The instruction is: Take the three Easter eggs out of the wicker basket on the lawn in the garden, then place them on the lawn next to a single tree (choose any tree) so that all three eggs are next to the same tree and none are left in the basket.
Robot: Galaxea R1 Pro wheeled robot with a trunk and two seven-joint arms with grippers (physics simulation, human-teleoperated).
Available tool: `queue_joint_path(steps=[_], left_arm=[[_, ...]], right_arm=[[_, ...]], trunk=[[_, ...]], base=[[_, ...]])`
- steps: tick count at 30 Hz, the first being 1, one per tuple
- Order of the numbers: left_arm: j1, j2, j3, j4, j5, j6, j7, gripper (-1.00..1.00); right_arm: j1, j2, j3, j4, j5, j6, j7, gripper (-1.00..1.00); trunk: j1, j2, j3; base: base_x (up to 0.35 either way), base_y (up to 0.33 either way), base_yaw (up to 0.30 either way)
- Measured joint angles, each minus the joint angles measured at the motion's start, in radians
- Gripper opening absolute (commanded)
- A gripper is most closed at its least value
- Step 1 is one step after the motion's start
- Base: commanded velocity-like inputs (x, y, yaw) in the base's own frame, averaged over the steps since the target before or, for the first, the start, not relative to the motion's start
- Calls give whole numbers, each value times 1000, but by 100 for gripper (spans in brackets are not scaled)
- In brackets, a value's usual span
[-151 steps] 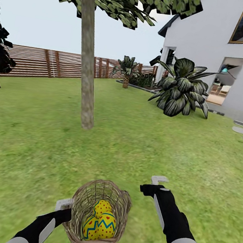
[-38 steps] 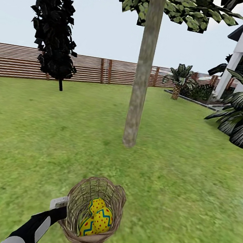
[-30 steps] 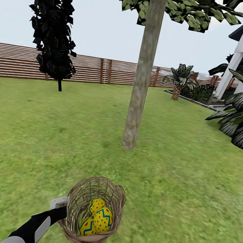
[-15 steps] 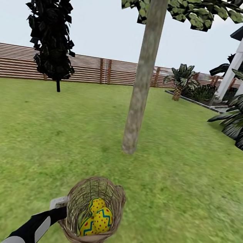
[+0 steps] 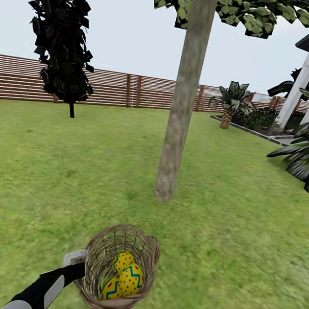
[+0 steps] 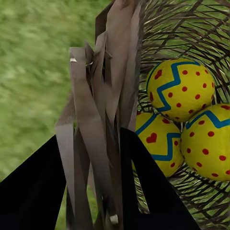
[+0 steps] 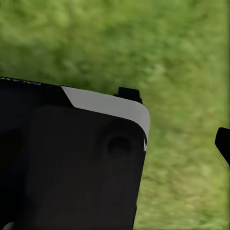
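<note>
Woven brown twig, open weave: the small round wicker basket point(image 5: 118, 268) hangs off the lawn, carried at its rim by the left gripper point(image 5: 77, 260), whose jaws are closed on the braided edge as the left wrist view shows point(image 6: 103, 134). Eggs counted: three yellow Easter eggs with red dots and blue-green zigzag bands, all inside the basket, touching one another point(image 6: 179, 89) point(image 6: 207, 141) point(image 6: 155, 141); none on the grass. Trees counted: one pale grey-tan straight trunk point(image 5: 183, 99) directly ahead, near; one dark thin-trunked tree point(image 5: 64, 32) toward the brown slat fence point(image 5: 110, 87); one short palm point(image 5: 230, 104) beyond. Right gripper: the right wrist view gives mottled green lawn point(image 7: 182, 52) behind dark housing, jaw state cannot be told. Step in hand, as judged: transport toward the pale trunk. Next move likely calls for closing the remaining gap, setting the basket down by the trunk base, then lifting eggs out singly onto grass beside it.
</note>
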Motion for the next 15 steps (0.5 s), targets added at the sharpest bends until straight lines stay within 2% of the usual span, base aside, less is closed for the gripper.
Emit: queue_joint_path(steps=[15], left_arm=[[0, 0, 0, 0, 0, 1, 0, -100]], right_arm=[[0, -4, 0, 0, 1, -1, 0, 100]], trunk=[[0, 0, 0]], base=[[339, 0, 0]])
